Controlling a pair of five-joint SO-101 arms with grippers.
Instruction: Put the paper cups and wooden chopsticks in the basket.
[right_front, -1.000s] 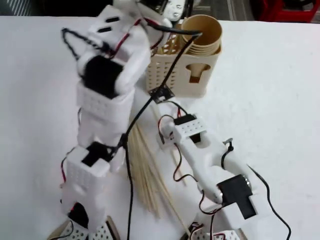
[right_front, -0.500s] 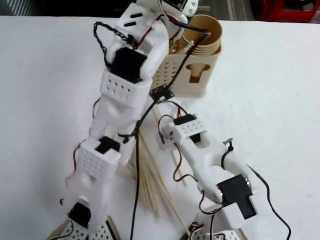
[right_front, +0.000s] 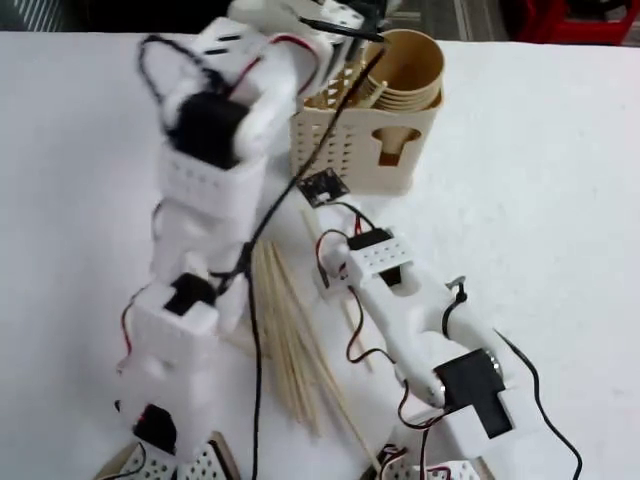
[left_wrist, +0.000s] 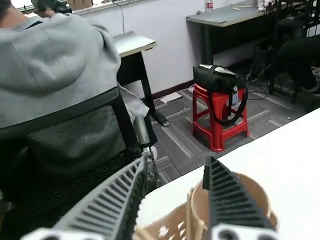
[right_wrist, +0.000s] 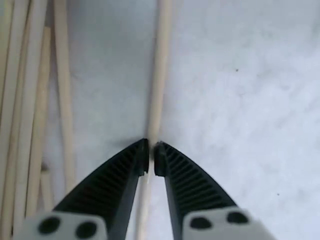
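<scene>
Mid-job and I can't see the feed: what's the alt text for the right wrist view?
The right gripper, its tips nearly together, sits directly over a single chopstick lying on the white table; whether it actually pinches the stick is unclear. More chopsticks lie loose alongside, roughly parallel to it.

- Your paper cups (right_front: 405, 65) look like smooth tan paper with a matt surface.
- The basket (right_front: 350, 150) reads as cream plastic, its perforated walls carrying a faint sheen.
- The wooden chopsticks (right_front: 285, 330) are pale, bare wood, dry and unvarnished.
- Your desk (right_front: 560, 200) is white and matt, finely grainy up close.
- The left tool (left_wrist: 176, 162) and right tool (right_wrist: 151, 152) have black, ribbed, matt plastic fingers.
- The arm shells (right_front: 405, 310) are white matt plastic.
</scene>
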